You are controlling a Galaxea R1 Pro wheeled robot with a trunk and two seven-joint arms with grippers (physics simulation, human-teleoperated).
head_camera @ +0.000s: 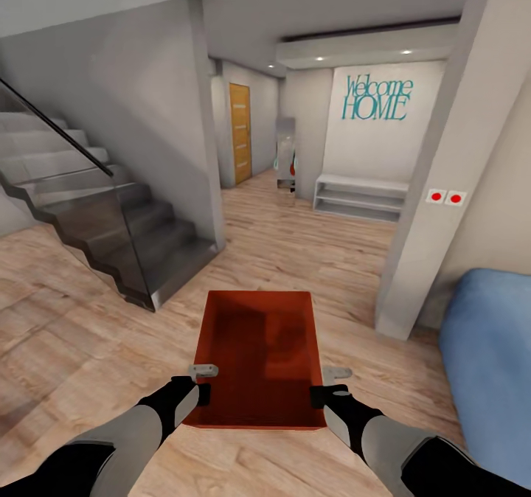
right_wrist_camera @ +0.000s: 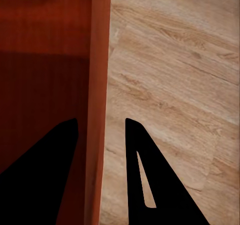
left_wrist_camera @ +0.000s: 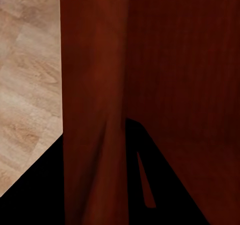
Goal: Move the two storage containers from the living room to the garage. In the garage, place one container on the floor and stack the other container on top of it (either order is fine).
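Note:
I hold one red-orange open-top storage container point(head_camera: 258, 349) level in front of me, above the light wood-plank floor point(head_camera: 295, 254) of the living room. My left gripper point(head_camera: 198, 391) is shut on its left wall and my right gripper point(head_camera: 327, 394) is around its right wall, both near the rim. In the left wrist view the container wall point(left_wrist_camera: 95, 85) runs between the dark fingers point(left_wrist_camera: 165, 185). The right wrist view shows the wall point(right_wrist_camera: 98, 60) between the fingers point(right_wrist_camera: 150, 175) with a gap on each side. The garage is out of view.
A grey staircase with a glass balustrade point(head_camera: 96, 217) rises at left. A white pillar point(head_camera: 435, 209) and a blue sofa point(head_camera: 490, 364) stand at right. Ahead, the wood floor leads to a white bench point(head_camera: 360, 196), a mirror point(head_camera: 286, 154) and a honey-wood door point(head_camera: 240, 132).

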